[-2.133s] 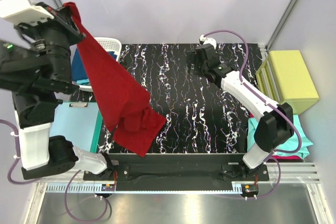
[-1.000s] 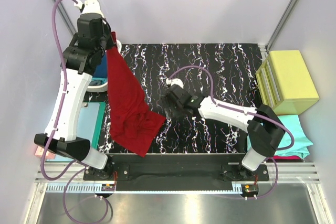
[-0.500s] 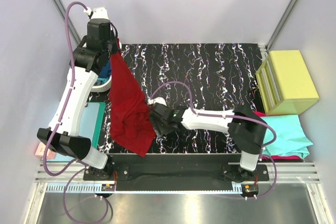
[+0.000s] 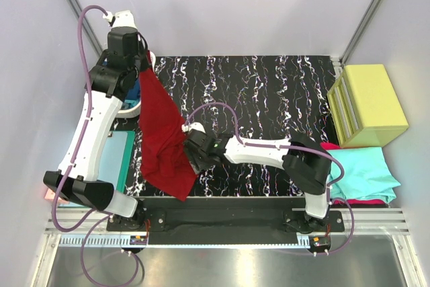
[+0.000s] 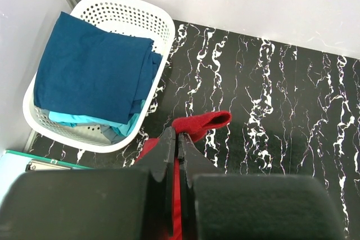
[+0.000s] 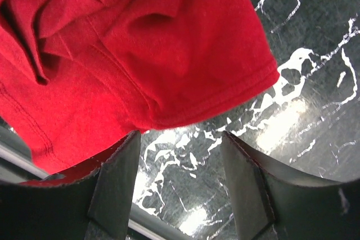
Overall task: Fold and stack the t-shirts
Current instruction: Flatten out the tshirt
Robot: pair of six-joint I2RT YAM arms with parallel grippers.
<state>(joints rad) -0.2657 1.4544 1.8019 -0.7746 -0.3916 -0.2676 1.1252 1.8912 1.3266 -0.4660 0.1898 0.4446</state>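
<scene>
My left gripper (image 4: 143,64) is shut on the top edge of the dark red t-shirt (image 4: 161,132) and holds it up at the table's far left. The shirt hangs down, and its crumpled lower part rests on the black marbled table (image 4: 269,99). In the left wrist view, red cloth (image 5: 202,123) shows between my shut fingertips (image 5: 178,137). My right gripper (image 4: 195,158) is open, low at the shirt's lower right corner. In the right wrist view, the red hem (image 6: 140,43) lies just ahead of the open gripper (image 6: 180,144), not between its fingers. A navy t-shirt (image 5: 90,71) lies over a teal one (image 5: 79,119) in a white basket (image 5: 163,32).
A yellow-green box (image 4: 369,102) stands at the right edge. A teal shirt (image 4: 366,173) lies on a magenta one (image 4: 363,199) at the near right. A pale-blue sheet (image 5: 11,161) on a clipboard lies to the left. The white basket (image 4: 131,109) sits at the far left.
My right arm has swept from the far right across the table to the shirt's lower corner. My left arm has drawn back and lowered the hanging red shirt onto the table.
</scene>
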